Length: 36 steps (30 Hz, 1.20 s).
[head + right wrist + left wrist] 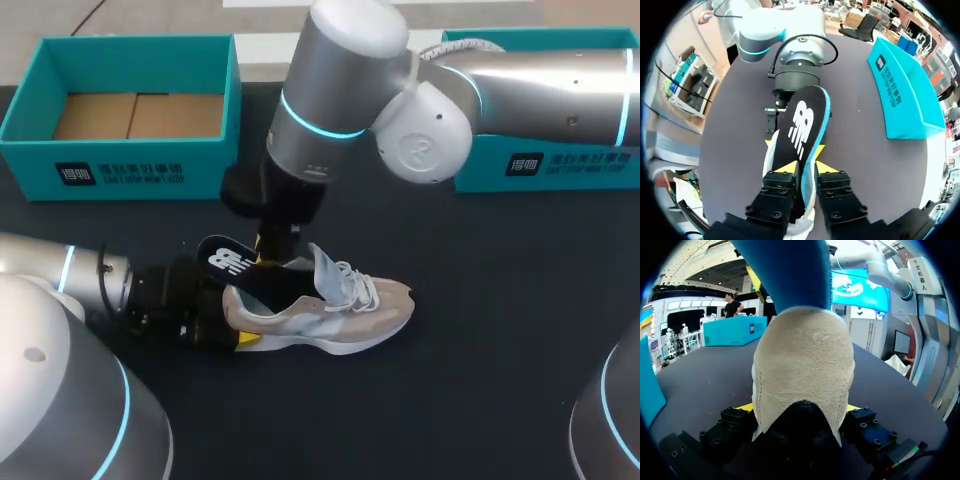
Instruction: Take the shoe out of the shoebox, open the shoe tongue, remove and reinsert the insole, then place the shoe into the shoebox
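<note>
- Table [500, 390]: dark surface, carrying every item listed below.
- Right arm [540, 85]: comes in from the right, crosses past the middle and points down over the heel end of the shoe.
- Left arm [60, 275]: comes in low from the left and lies roughly level, aimed at the shoe's heel.
- Open shoebox [120, 165]: teal, at the table's far left, its cardboard floor showing. It is well apart from the shoe.
- Second teal box [560, 165]: at the far right, partly hidden behind the right arm.
- Shoe [340, 320]: beige and grey, standing on its sole near the table's middle, outside both boxes. The toe points right and the heel left, and the tongue [325, 268] stands raised.
- Insole [240, 270]: black top with a blue edge. Its front part is inside the shoe and its rear part sticks up and out over the heel.
- Left gripper [800, 412]: fingers clamped on the shoe's heel, one on either side.
- Right gripper [802, 167]: fingers pinched on the insole from both sides, just above the shoe's opening.
</note>
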### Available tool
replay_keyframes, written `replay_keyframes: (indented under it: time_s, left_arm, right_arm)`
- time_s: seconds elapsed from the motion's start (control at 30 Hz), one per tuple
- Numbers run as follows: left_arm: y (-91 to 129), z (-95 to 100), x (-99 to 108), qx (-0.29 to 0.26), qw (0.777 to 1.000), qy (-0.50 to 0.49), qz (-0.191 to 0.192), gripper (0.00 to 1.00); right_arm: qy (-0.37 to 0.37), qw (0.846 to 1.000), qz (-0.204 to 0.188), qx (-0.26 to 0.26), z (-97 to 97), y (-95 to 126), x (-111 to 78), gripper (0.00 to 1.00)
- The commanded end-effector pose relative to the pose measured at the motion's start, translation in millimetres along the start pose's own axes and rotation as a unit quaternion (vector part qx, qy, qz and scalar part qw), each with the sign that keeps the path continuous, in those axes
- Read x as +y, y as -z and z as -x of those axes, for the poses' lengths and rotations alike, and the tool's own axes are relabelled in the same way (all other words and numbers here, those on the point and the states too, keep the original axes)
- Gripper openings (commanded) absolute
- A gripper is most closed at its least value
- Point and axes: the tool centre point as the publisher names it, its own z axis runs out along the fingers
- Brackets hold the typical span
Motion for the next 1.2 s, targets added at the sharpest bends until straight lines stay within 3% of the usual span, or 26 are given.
replay_keyframes:
  time_s: [0.03,0.17,0.87,1.1,1.2]
  left_arm:
    - [0,-1.4,0,-0.001,1.000,0.000,0.000,0.00]
    - [0,-1.4,0,-0.001,1.000,0.000,0.000,0.00]
    - [0,-1.4,0,-0.001,1.000,0.000,0.000,0.00]
    - [0,-1.4,0,-0.001,1.000,0.000,0.000,0.00]
    - [0,-1.4,0,-0.001,1.000,0.000,0.000,0.00]
  right_arm:
    - [-0.004,0.999,0.015,0.045,-0.9,2,-11.8,1.00]
    - [0.004,0.992,0.013,0.125,-11.3,12,-15.3,1.00]
    - [0.004,0.992,0.013,0.125,-11.3,12,-15.3,1.00]
    - [-0.058,0.972,0.110,0.200,-12.2,10,-7.8,1.00]
    - [-0.099,0.967,0.134,0.194,-18.3,11,-4.5,1.00]
